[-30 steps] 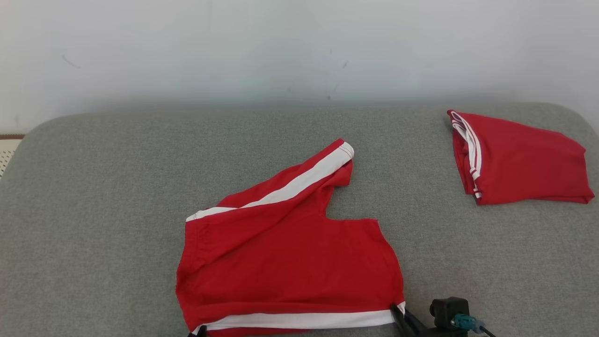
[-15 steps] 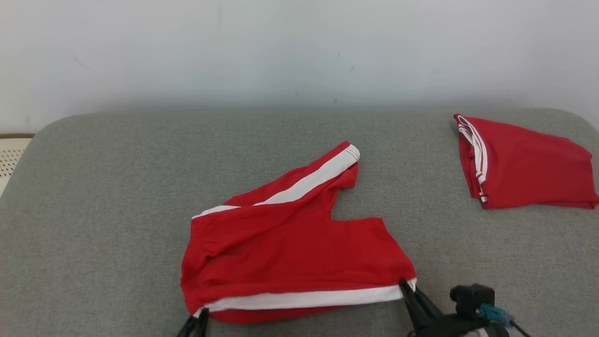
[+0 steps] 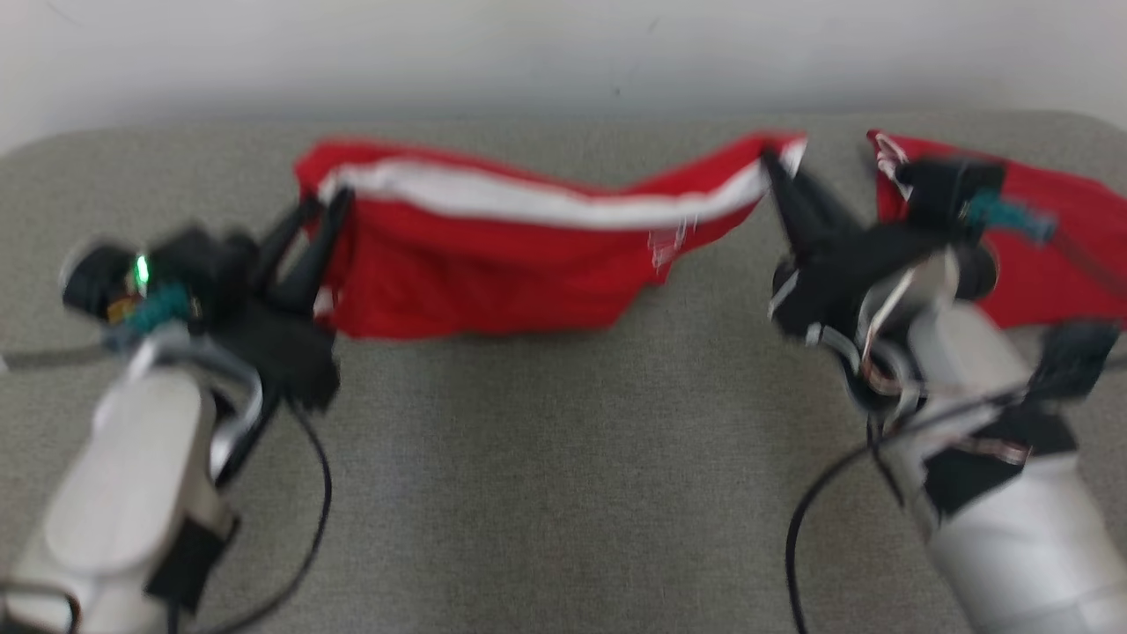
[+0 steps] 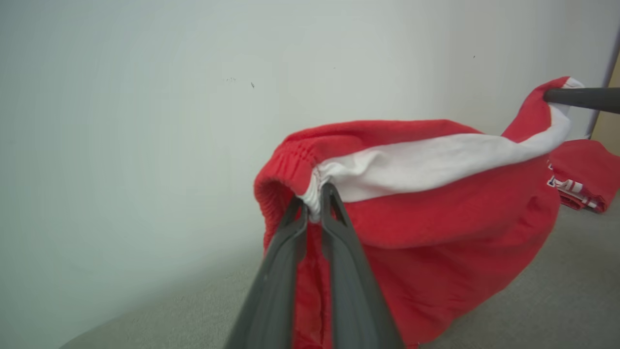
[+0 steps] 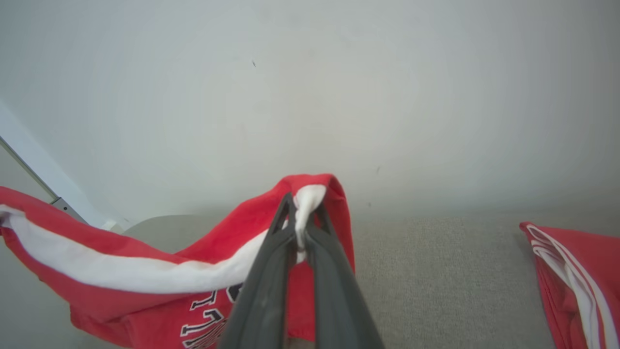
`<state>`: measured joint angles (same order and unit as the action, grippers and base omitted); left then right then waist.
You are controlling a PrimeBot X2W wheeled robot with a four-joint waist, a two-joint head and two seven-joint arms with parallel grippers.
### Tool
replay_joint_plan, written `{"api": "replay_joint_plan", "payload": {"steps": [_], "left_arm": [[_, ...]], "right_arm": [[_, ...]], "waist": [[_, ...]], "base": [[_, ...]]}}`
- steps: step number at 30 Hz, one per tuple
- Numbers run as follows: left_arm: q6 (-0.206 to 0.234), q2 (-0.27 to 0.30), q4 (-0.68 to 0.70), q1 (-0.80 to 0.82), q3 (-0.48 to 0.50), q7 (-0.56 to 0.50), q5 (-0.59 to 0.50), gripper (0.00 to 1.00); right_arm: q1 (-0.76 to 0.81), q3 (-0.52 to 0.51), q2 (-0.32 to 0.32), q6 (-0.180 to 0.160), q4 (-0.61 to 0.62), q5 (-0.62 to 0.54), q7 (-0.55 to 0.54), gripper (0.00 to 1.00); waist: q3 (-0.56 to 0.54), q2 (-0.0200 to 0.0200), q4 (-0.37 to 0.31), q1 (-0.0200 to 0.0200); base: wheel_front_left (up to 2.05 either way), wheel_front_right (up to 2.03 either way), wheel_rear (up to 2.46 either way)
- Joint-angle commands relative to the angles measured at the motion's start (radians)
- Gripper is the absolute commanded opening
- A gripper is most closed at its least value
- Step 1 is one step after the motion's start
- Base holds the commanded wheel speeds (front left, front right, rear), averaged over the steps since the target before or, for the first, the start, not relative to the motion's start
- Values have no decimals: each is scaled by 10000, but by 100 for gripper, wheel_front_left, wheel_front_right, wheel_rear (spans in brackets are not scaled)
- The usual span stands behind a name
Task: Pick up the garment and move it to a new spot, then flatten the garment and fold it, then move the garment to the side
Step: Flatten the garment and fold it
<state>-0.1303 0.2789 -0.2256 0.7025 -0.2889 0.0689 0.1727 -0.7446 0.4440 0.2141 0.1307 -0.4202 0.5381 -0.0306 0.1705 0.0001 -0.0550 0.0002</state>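
Observation:
The garment (image 3: 493, 273), red shorts with a white side stripe, hangs stretched between my two grippers above the grey cushion. My left gripper (image 3: 321, 211) is shut on the elastic waistband end (image 4: 290, 160). At the other end, my right gripper (image 3: 775, 167) is shut on the hem of the white stripe (image 5: 310, 194). The cloth sags in the middle, and its lower part hangs free above the cushion. Printed lettering (image 5: 208, 305) shows on the hanging side in the right wrist view. One right finger (image 4: 581, 97) shows in the left wrist view at the stripe's far end.
A second red garment (image 3: 1057, 246), folded, lies at the far right of the grey cushion (image 3: 546, 458), close behind my right wrist. A pale wall (image 3: 563, 44) runs along the cushion's far edge. Bare cushion stretches between and in front of my arms.
Both grippers have raised the striped edge off the cushion and carried it away from me, so the garment now hangs between them. The head view has also shifted.

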Motion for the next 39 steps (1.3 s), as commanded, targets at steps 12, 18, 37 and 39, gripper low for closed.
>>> {"api": "replay_joint_plan", "payload": {"steps": [12,18,37,39], "left_arm": [[11,379,-3448,7458,-2382,-498,2452,0],[10,15,-4993,9383,-3013,2,2958,0],[10,-13,-5929,9283,-4111,1913,4111,0],[10,91,-5583,8707,-4053,1946,4200,0]], "right_arm": [[-7051,-765,-96,2,-3392,868,-194,0],[-9118,-962,-101,2,-4999,494,437,0],[-8801,943,-30,2,-4830,1436,1664,0],[-8225,1303,88,2,-4389,1786,1651,0]], "waist": [[2583,-1,247,-2],[2631,-1,243,-2],[3294,-1,485,-2],[3172,-1,441,-2]], "base": [[0,0,0],[0,0,0],[0,0,0],[0,0,0]]}}
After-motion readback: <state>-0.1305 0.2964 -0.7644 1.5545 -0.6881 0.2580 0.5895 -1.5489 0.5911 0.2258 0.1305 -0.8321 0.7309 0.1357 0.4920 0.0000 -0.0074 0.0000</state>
